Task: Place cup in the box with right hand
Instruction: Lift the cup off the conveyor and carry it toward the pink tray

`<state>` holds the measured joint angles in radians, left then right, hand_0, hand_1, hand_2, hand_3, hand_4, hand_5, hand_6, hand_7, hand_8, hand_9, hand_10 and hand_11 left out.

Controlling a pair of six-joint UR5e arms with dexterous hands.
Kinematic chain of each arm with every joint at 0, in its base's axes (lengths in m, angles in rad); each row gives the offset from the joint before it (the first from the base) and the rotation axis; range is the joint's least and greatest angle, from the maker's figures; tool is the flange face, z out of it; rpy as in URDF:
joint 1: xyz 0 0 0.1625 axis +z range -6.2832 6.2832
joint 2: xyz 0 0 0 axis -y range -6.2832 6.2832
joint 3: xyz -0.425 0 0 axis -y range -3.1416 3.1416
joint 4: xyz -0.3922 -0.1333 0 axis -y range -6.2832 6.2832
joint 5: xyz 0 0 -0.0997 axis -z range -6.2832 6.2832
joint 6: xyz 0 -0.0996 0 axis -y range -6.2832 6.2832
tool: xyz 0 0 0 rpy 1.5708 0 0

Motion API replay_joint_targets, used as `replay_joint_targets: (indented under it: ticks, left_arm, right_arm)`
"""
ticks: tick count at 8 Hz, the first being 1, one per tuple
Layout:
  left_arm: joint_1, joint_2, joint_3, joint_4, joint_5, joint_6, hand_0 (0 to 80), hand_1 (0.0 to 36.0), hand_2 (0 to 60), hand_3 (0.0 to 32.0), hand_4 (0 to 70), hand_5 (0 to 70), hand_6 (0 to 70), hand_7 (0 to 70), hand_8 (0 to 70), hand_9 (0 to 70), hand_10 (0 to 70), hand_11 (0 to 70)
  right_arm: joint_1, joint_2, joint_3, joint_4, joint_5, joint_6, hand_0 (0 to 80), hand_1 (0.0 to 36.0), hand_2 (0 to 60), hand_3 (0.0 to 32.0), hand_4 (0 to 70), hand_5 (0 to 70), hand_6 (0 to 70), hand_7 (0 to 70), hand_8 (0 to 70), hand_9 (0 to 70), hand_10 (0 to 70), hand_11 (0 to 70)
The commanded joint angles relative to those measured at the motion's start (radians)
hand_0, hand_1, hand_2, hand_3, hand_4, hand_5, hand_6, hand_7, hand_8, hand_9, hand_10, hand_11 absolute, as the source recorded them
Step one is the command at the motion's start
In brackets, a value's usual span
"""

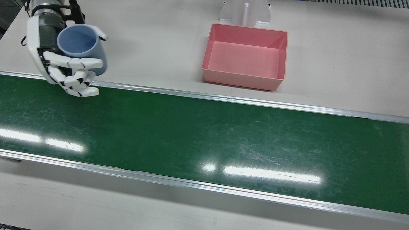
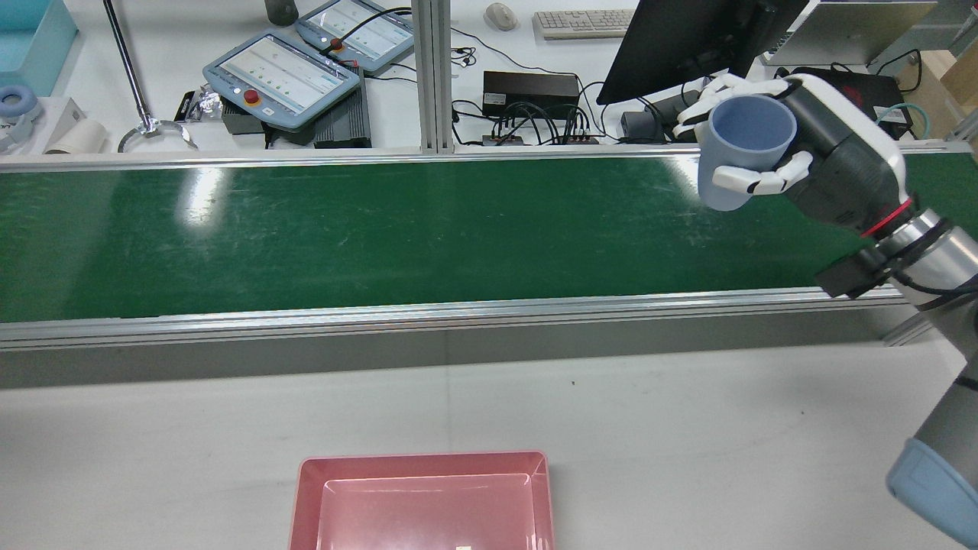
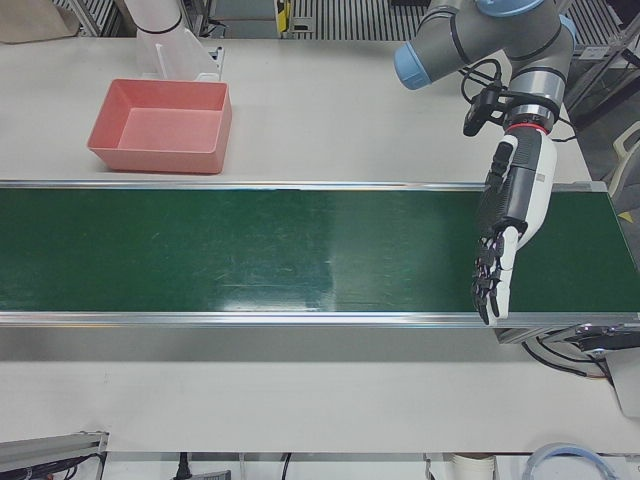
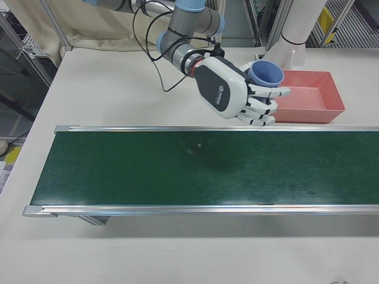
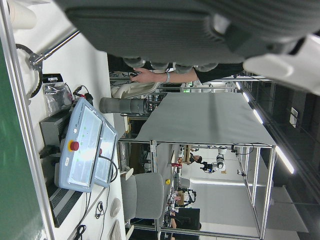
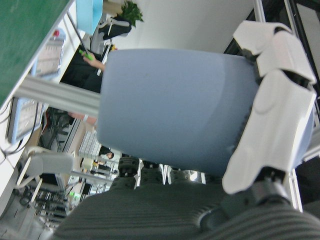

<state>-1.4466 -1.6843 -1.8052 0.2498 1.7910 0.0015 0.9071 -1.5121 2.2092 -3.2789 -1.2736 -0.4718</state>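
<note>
So the right robot hand [image 1: 60, 54] had the light blue plastic cup [image 1: 83, 48] wrapped up in its fingers, cup upright with the mouth facing up, held up in the air over the near rail of the long green conveyor belt [image 1: 204, 140], at the right arm's end of it. The rear view showed the same thing: the fingers [image 2: 756, 179] curled round the side of the cup [image 2: 741, 149] and nothing under it, so it was clearly lifted and not resting on anything. The shallow pink rectangular plastic box [image 1: 246, 56] sat empty on the white tabletop [image 1: 335, 64] on the robot's side of the belt, well apart from the cup, roughly mid-station. The left robot hand [image 3: 505, 240] hung out over the other end of the belt with its fingers pretty much straight and spread, holding nothing, nowhere near the action. Judging by all that, the pickup looked done and this was the carry step, with the drop-off not yet made. The next move would need the right arm to swing the cup sideways toward the box and back off the belt over the tabletop, keep it level, get it over the open middle of the box rather than the rim, lower it, and only then let the fingers loosen. The box walls looked low, so clipping an edge seemed like the main thing to watch.
</note>
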Motion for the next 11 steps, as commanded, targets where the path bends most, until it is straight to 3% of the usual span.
replay_joint_targets:
  ticks: [1,3,4,5,6,7,8,9,10,11]
  left_arm:
    - [0.0,0.0,0.0,0.002,0.001,0.0,0.0,0.0,0.0,0.0,0.0,0.0,0.0,0.0,0.0,0.0,0.0,0.0]
    - [0.0,0.0,0.0,0.002,-0.001,0.0,0.0,0.0,0.0,0.0,0.0,0.0,0.0,0.0,0.0,0.0,0.0,0.0]
    - [0.0,0.0,0.0,0.0,0.001,0.0,0.0,0.0,0.0,0.0,0.0,0.0,0.0,0.0,0.0,0.0,0.0,0.0]
    - [0.0,0.0,0.001,0.0,-0.001,0.0,0.0,0.0,0.0,0.0,0.0,0.0,0.0,0.0,0.0,0.0,0.0,0.0]
    - [0.0,0.0,0.001,0.0,-0.001,0.0,0.0,0.0,0.0,0.0,0.0,0.0,0.0,0.0,0.0,0.0,0.0,0.0]
    - [0.0,0.0,0.001,-0.001,-0.001,0.0,0.0,0.0,0.0,0.0,0.0,0.0,0.0,0.0,0.0,0.0,0.0,0.0]
    - [0.0,0.0,0.001,-0.001,0.001,0.0,0.0,0.0,0.0,0.0,0.0,0.0,0.0,0.0,0.0,0.0,0.0,0.0]
    - [0.0,0.0,0.001,-0.001,0.001,0.0,0.0,0.0,0.0,0.0,0.0,0.0,0.0,0.0,0.0,0.0,0.0,0.0]
    - [0.0,0.0,0.001,-0.001,-0.001,0.0,0.0,0.0,0.0,0.0,0.0,0.0,0.0,0.0,0.0,0.0,0.0,0.0]
    - [0.0,0.0,0.001,-0.001,-0.001,0.0,0.0,0.0,0.0,0.0,0.0,0.0,0.0,0.0,0.0,0.0,0.0,0.0]
  right_arm:
    - [-0.346,0.018,0.165,-0.038,0.103,-0.175,56.9,36.0,60.0,0.0,24.1,14.2,24.4,70.0,30.4,53.3,17.8,29.1]
    - [-0.573,0.033,0.205,-0.036,0.202,-0.278,56.9,36.0,60.0,0.0,20.4,13.0,21.0,70.0,24.7,45.4,15.0,25.0]
    - [-0.69,0.068,0.207,-0.036,0.241,-0.35,57.3,36.0,60.0,0.0,21.1,12.5,19.8,70.0,22.7,42.7,14.1,23.6]
    - [-0.756,0.093,0.208,-0.027,0.246,-0.405,58.8,28.2,31.4,0.0,17.8,9.7,13.6,51.6,11.7,24.6,9.4,16.5]
    - [-0.761,0.095,0.208,-0.025,0.246,-0.416,51.8,11.6,0.0,0.0,17.0,4.9,5.1,15.2,0.2,2.7,4.0,7.6]
    - [-0.772,0.093,0.207,-0.025,0.246,-0.416,46.1,5.5,0.0,0.0,16.3,2.6,3.6,11.1,0.0,0.8,2.2,4.3]
    - [-0.775,0.093,0.208,-0.025,0.246,-0.416,44.2,5.6,3.5,0.0,15.5,2.3,3.7,12.2,0.0,1.0,2.1,4.1]
    - [-0.775,0.093,0.208,-0.024,0.246,-0.416,41.7,7.6,10.8,0.0,13.2,2.3,3.9,13.4,0.0,1.2,2.3,4.4]
    - [-0.775,0.093,0.207,-0.025,0.246,-0.415,44.7,5.2,1.4,0.0,17.1,2.3,4.2,14.3,0.0,1.5,2.5,4.7]
    - [-0.768,0.087,0.208,-0.025,0.244,-0.409,43.3,7.5,9.5,0.0,14.8,2.5,4.4,15.5,0.0,2.2,2.6,4.9]
